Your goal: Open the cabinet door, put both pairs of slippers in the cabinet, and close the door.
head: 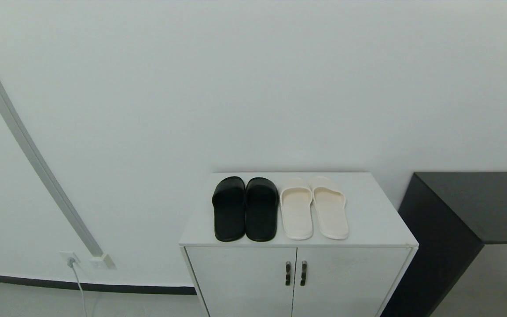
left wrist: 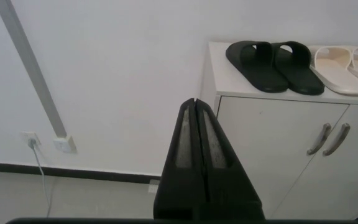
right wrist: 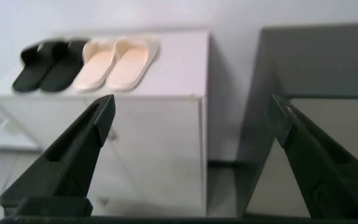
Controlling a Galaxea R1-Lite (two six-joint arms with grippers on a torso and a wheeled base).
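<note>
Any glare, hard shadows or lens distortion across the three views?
Head view: flat, even light, only faint shadows around the black slippers and white slippers; the wall trunking seems to bow slightly, hinting at wide-angle distortion. Left wrist view: no glare on the cabinet. Right wrist view: right gripper in dark silhouette.

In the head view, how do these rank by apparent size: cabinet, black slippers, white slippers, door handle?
1. cabinet
2. black slippers and white slippers: they look alike, so unranked
3. door handle

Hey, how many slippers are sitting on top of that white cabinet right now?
4, in a row on the cabinet top. From the robot's left: a black slipper, its black mate, a cream slipper, then its cream mate. None seems hidden.
</note>
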